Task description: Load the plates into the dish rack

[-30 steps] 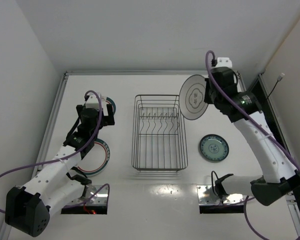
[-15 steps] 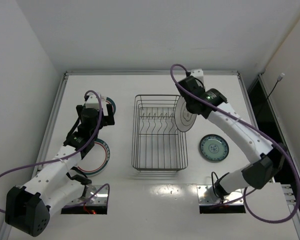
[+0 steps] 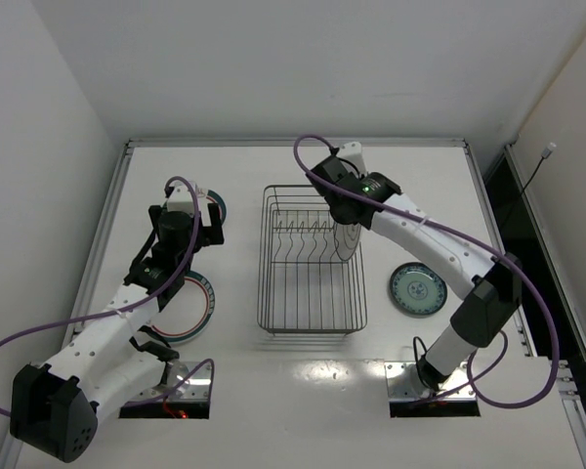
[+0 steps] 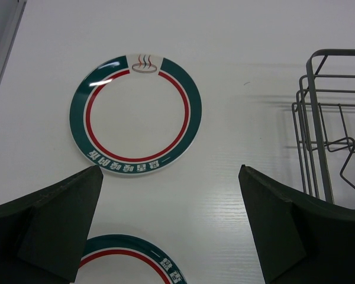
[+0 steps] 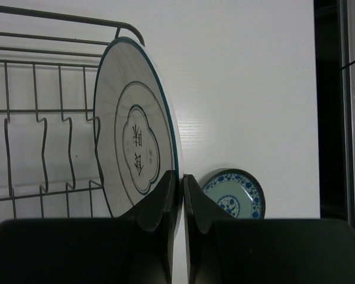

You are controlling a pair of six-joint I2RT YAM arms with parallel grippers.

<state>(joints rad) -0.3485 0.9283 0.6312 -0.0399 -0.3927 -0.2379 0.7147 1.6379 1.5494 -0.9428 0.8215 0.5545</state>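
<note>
My right gripper (image 3: pixel 344 203) is shut on the rim of the white plate with the dark rim (image 5: pixel 136 136) and holds it on edge at the right side of the silver wire dish rack (image 3: pixel 264 264). In the right wrist view my fingers (image 5: pixel 165 195) pinch the plate's rim, with the rack's prongs (image 5: pixel 44 154) to its left. I cannot tell whether the plate touches the wires. The small teal patterned plate (image 3: pixel 417 289) lies flat right of the rack. My left gripper (image 4: pixel 170 171) is open and empty above the table between two ringed plates (image 4: pixel 136 112) (image 4: pixel 124 260).
In the top view one ringed plate (image 3: pixel 218 208) peeks out beside my left wrist and the other (image 3: pixel 197 308) lies below it. The rack's left corner (image 4: pixel 319 136) stands right of my left gripper. Raised table edges (image 3: pixel 107 234) run along the left and back.
My right arm has swung left with the dark-rimmed plate, from right of the rack to its right side, turning it edge-on. The left arm has not moved.
</note>
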